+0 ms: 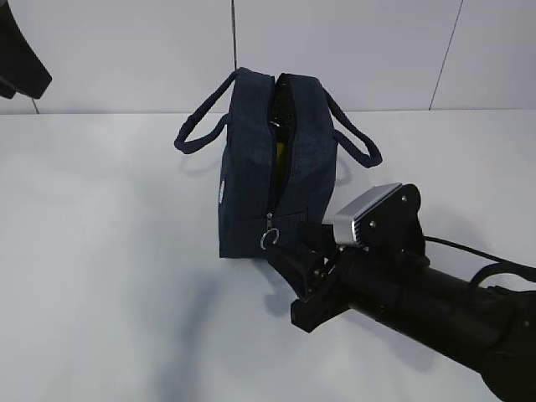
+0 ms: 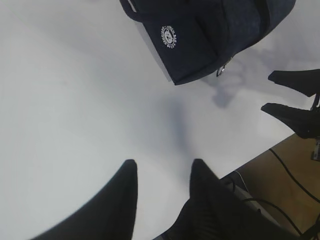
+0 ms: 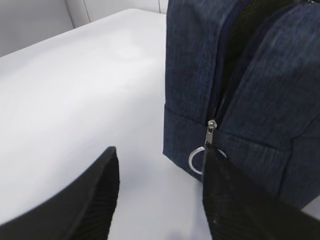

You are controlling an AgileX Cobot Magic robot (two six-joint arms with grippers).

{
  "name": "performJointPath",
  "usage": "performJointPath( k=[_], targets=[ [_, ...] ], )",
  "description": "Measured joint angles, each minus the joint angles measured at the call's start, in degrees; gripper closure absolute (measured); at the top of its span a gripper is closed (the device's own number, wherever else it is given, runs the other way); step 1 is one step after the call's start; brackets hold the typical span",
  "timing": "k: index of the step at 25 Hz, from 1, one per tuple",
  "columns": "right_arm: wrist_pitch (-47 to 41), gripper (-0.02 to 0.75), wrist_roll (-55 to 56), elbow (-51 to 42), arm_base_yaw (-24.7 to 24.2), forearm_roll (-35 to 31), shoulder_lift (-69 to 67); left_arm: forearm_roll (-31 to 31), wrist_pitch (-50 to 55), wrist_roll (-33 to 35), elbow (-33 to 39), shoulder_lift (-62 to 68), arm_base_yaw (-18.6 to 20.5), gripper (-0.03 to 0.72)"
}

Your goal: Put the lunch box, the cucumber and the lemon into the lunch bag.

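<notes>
The navy lunch bag (image 1: 251, 180) stands mid-table with its zipper end toward me, and the zipper gapes along the top. A sliver of yellow (image 1: 283, 155), seemingly the lemon, shows through that gap. The lunch box and the cucumber are hidden. My right gripper (image 3: 160, 152) is open at the bag's (image 3: 255, 75) lower end. Its right finger (image 3: 220, 190) stands in front of the metal ring pull (image 3: 196, 159), and nothing lies between the jaws. My left gripper (image 2: 164, 167) hangs open and empty above bare table, well away from the bag (image 2: 215, 35).
The white table (image 1: 109, 251) spreads left of and in front of the bag. Its edge, with cables and brown floor (image 2: 285, 195) beyond, shows in the left wrist view. A dark part of the left arm (image 1: 18, 59) sits top left. The right arm (image 1: 435, 306) fills the lower right.
</notes>
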State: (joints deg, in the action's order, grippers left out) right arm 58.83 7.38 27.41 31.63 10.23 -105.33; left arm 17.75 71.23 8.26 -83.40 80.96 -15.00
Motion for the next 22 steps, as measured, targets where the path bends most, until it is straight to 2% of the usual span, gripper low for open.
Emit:
performJointPath(
  k=[22],
  targets=[
    [2.3, 0.336, 11.72, 8.46, 0.0, -1.94, -11.81, 0.0, 0.0, -0.11, 0.0, 0.0, 0.0, 0.45]
  ],
)
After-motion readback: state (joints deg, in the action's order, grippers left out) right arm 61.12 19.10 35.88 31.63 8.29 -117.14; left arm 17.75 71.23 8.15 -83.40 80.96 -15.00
